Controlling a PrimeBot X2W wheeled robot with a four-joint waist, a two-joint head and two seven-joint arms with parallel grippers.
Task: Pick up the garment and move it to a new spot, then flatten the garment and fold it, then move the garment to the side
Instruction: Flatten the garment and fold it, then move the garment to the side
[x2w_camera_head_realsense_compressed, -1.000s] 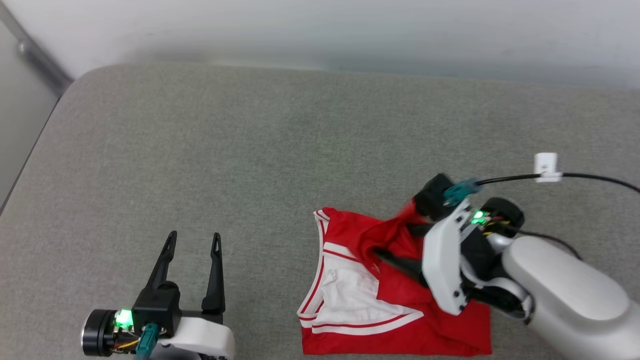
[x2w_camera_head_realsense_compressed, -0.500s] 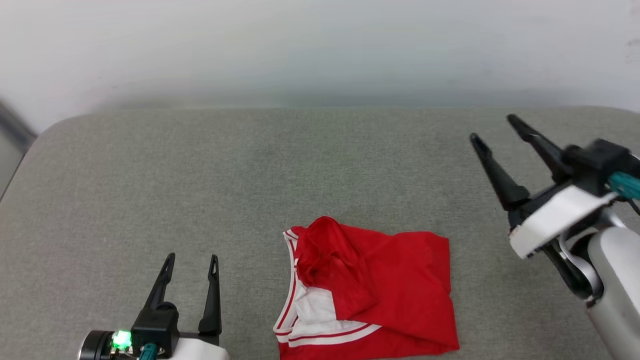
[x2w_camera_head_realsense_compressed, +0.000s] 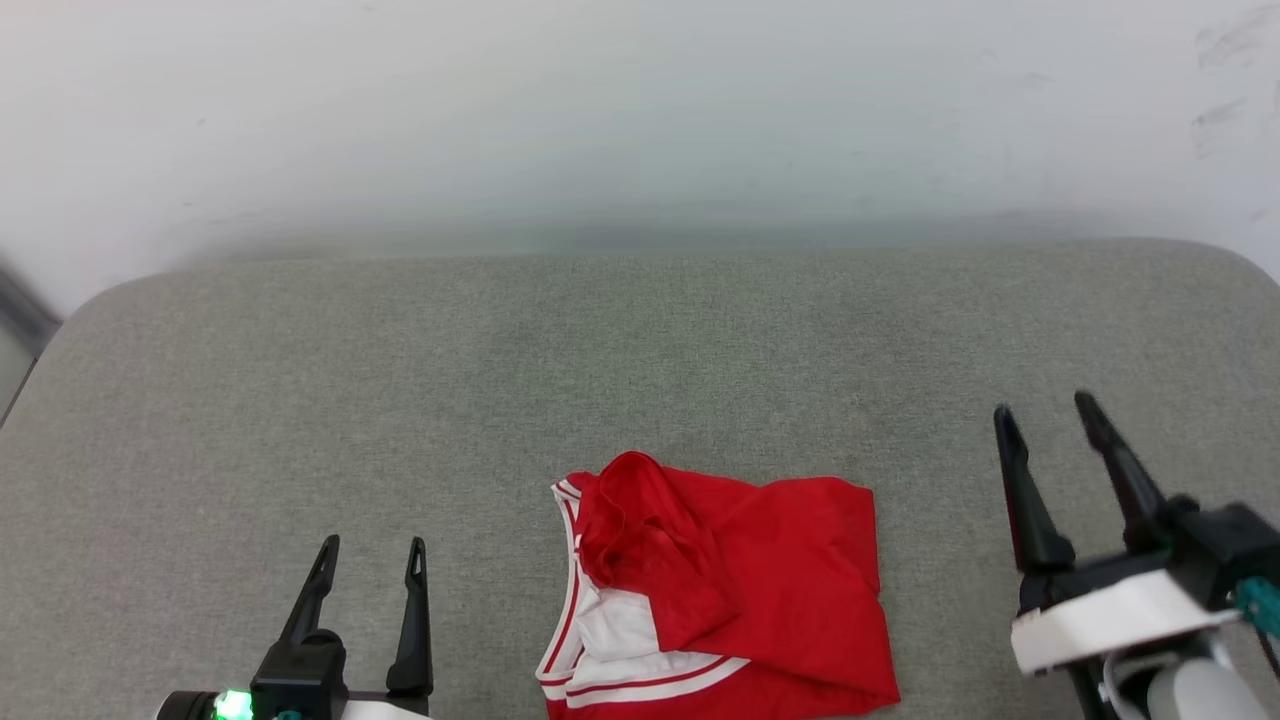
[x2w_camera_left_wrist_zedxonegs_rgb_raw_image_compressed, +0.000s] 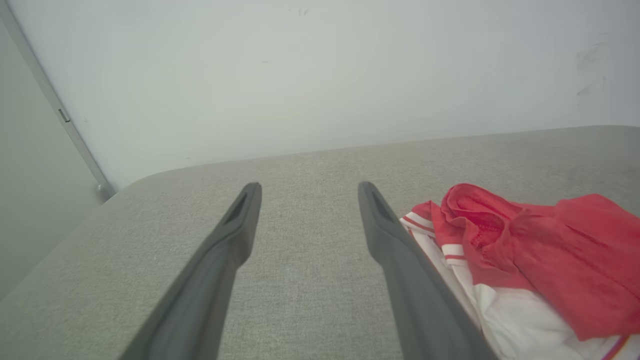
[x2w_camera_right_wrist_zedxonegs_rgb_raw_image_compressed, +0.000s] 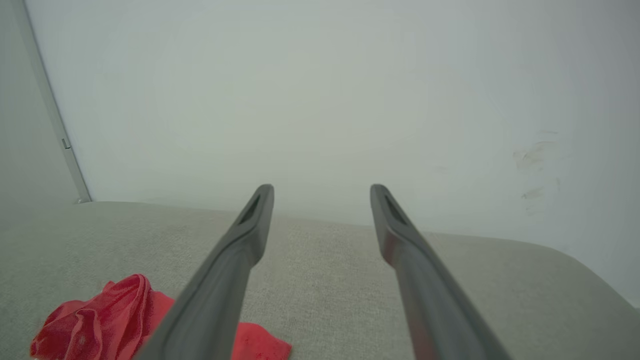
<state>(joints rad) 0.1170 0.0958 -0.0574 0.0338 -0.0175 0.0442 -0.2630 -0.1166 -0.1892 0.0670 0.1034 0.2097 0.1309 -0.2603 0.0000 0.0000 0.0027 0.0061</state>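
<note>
Garment (x2w_camera_head_realsense_compressed: 760, 570) crumpled, untouched | left fingers (x2w_camera_head_realsense_compressed: 412, 610) wide apart, empty | right fingers (x2w_camera_head_realsense_compressed: 1022, 490) wide apart, empty

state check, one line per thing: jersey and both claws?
jersey: loosely folded, rumpled, bunched up at its far left corner, lying free on the pad.
left claw: open, empty, left of the jersey, apart from it.
right claw: open, empty, right of the jersey, apart from it.
</note>
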